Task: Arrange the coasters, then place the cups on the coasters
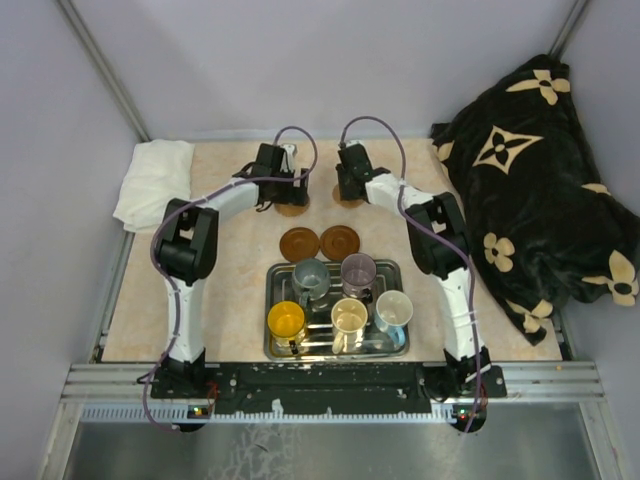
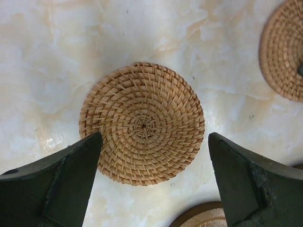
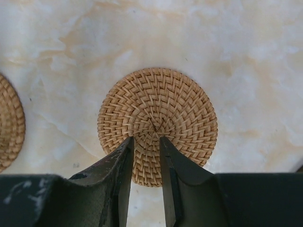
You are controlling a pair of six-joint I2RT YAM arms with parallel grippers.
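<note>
**benchrat:** So where was everything sitting?

**torque_tom:** Biggest first: the marble-look table [image 1: 235, 300]. On its near side sat the metal tray [image 1: 400, 350] with all five cups [image 1: 348, 316] standing in it, none on a coaster yet. Two dark coasters [image 1: 297, 243] lay side by side just beyond the tray. Two woven coasters [image 1: 291, 208] were further out, one under each arm.

**benchrat:** And the grippers?

**torque_tom:** The left gripper [image 2: 155, 142] hung over the left woven coaster [image 2: 142, 123], jaws spread wide, holding nothing. The right gripper [image 3: 147, 142] had its jaws nearly together over the middle of the right woven coaster [image 3: 161, 99]. No view settled whether it was actually touching the weave.

**benchrat:** How would those mats handle?

**torque_tom:** Probably featherlight, thin and a bit bendy, with a rough weave that wouldn't slip, and not fragile at all. Lying flat, each one offered only its rim, so a fingertip would have needed to catch the edge, or else just nudge it along the table. The cups looked hard, smooth and heavier, so the lip or the handle seemed the place to grab.
</note>
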